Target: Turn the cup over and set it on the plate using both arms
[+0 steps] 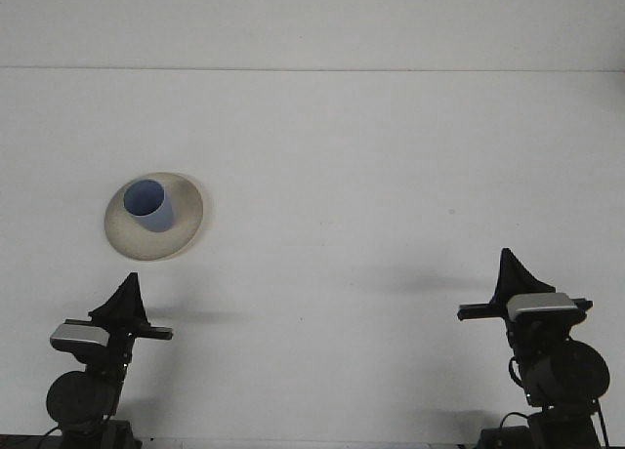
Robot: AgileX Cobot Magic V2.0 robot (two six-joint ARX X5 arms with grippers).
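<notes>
Front view. A white worktop (371, 176) fills nearly the whole field; a faint horizontal line near the top marks where it meets an equally pale back surface. No brand, label or writing is legible anywhere. At lower left the left gripper (125, 298) hangs above the near edge, a dark pointed shape holding nothing; whether its fingers are parted cannot be told from this angle. Just beyond it, left of centre, a cream plate (186, 229) lies on the worktop, and a blue cup (149, 205) stands on it, mouth up, towards the plate's left half. At lower right the right gripper (512, 273), well apart from the plate, also holds nothing; its finger spacing likewise cannot be told.
</notes>
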